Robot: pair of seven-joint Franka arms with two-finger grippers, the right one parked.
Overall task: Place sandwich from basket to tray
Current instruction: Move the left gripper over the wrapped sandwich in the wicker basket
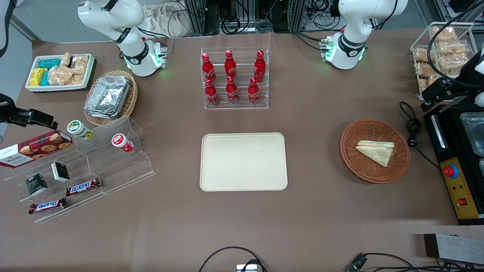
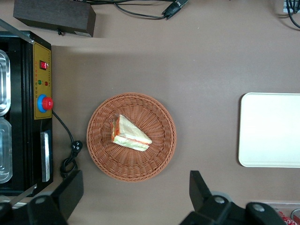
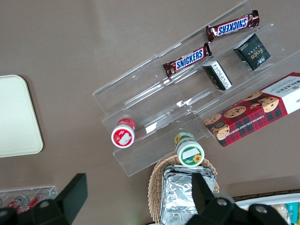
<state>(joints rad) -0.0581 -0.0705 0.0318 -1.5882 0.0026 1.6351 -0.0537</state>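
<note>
Approach step, by the look of things: no grasp made yet. Sandwich (image 1: 376,152) lying flat inside the round reddish-brown basket (image 1: 351,158), toward the working arm's end of the tabletop (image 1: 321,211); a pale bread wedge with red and green filling showing along one edge. Gripper (image 2: 135,185) poised high above the basket and holding nothing, its dark fingers (image 2: 70,192) spread wide apart. Tray (image 1: 244,161) bare near the middle of the tabletop, beside the basket but well apart from it; cream-beige, with a low rim.

Next move, as a judgement: descend over the sandwich, line the fingers up to straddle the wedge across its sides, close gently so as not to crush soft bread, then lift clear of the wicker rim before carrying over to the tray.

Surface: plain brown matte covering. Around the work area:
- clear rack of red bottles (image 1: 231,77), farther from the front camera than the tray
- black control box (image 1: 459,189) with a red button, near the basket, and a black cable (image 1: 414,126) curled between the two
- stepped clear shelf (image 1: 113,170) of snacks and a tan basket of foil containers (image 1: 133,96), toward the parked arm's end

Loose cables and metal framing at the room's edge.
</note>
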